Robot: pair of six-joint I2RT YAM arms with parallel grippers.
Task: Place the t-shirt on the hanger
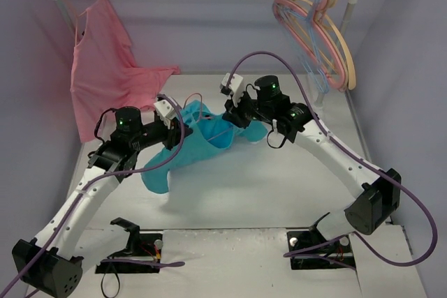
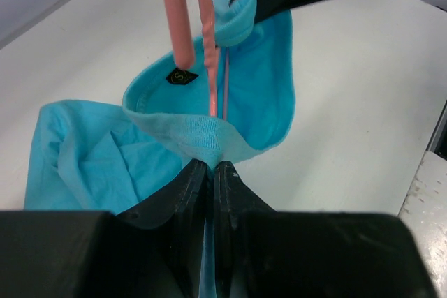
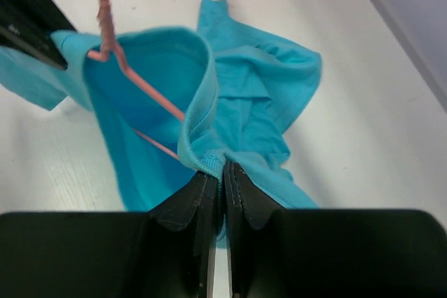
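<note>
Left claw (image 2: 211, 171): pinched shut on the t-shirt's (image 2: 77, 158) collar rim, left side.
Hanger (image 3: 143, 88): between my claws, its wire standing up through the neck opening.
Right claw (image 3: 223, 170): clamped shut on the opposite collar rim.
Risk: I judge the hanger may tilt out of the neck if either pinch slackens or I pull unevenly.
Materials: soft teal knit, ribbed collar; thin pink wire, twisted neck; white worktop (image 1: 279, 186).

A black diamond tag (image 2: 182, 76) inside the t-shirt (image 2: 84, 151) neck shows a circled S.
</note>
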